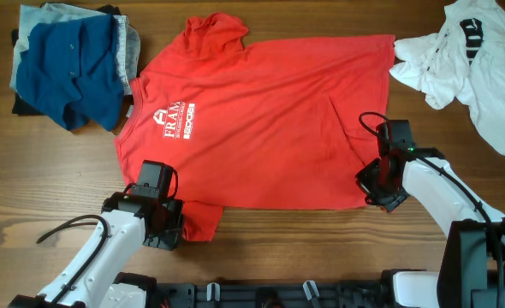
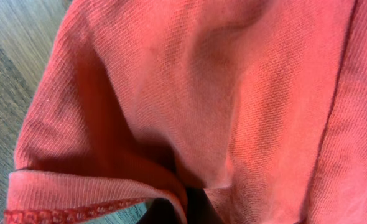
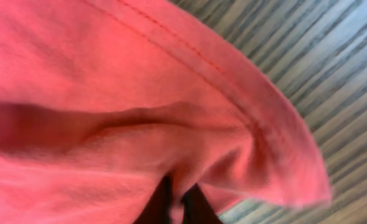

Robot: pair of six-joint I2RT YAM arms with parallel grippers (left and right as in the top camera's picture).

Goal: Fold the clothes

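The wooden table [image 1: 278, 257] carries a red T-shirt [image 1: 261, 120] spread flat, white printed logo up. Only the overhead view shows its full outline. It reaches away from both grippers, which sit at its near edge. Past the right gripper [image 1: 369, 182] and out to its side lies a crumpled white garment [image 1: 484, 68]. Well beyond the left gripper [image 1: 174, 229], off to its outer side, rests a folded pile topped by a blue garment [image 1: 73, 73].

The left gripper meets the shirt's near sleeve, the right gripper its near hem corner. The wrist views add what the overhead cannot. The knit's fine ribbed weave covers most of both frames, bunching in soft folds toward each gripper.

In the right wrist view two dark fingers [image 3: 162, 202] stand close together with a pinch of red cloth drawn between them. In the left wrist view cloth drapes over a dark shape at the bottom, so it cannot be told whether that gripper is clamped. A stitched sleeve hem [image 2: 65, 213] curls beside it.
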